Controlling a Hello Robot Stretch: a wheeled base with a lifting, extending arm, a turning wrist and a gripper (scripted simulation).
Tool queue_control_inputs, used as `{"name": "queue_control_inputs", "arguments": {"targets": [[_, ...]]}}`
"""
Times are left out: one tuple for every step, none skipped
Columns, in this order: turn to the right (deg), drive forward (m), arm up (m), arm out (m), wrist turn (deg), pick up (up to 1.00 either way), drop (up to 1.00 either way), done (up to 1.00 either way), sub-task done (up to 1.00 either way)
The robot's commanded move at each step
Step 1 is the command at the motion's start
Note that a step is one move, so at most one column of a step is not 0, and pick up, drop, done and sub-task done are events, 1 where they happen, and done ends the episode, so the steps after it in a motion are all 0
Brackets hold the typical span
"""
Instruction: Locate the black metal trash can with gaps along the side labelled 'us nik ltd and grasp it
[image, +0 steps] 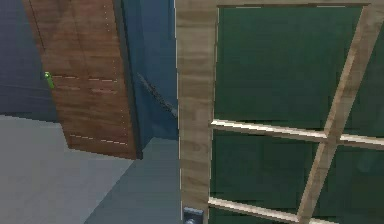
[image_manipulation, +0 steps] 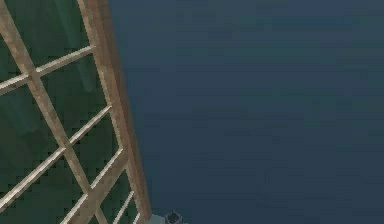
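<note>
I look ahead and I see a brown wooden door on the far left, with a small greenish handle at its left edge. The door stands at an angle to the dark blue wall that is just right of it. Below them the grey floor runs toward me.

On the right, very near to me, there is a big wooden frame with dark green glass panes. Light wooden bars cross the glass and cut it in several fields. At the foot of the frame's left post, at the bottom edge, sits a small grey and blue thing; it is too small for me to say what it is.

In the arm side view the same kind of wooden frame stands on the left, again with green panes between thin bars. Right of it is the flat dark blue wall, which takes most of this view. At the bottom edge, just beside the foot of the frame, I see a small pale blue thing, also too small to name.

About the gripper, I cannot tell its state from these views. About the trash can, I cannot tell where it is; nothing black and of metal with gaps shows itself to me here.
</note>
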Motion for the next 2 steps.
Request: {"name": "queue_control_inputs", "arguments": {"targets": [[0.0, 0.00, 0.10, 0.00, 0.0, 0.00, 0.00, 0.00, 0.00], [0.0, 0.00, 0.00, 0.00, 0.0, 0.00, 0.00, 1.00, 0.00]]}}
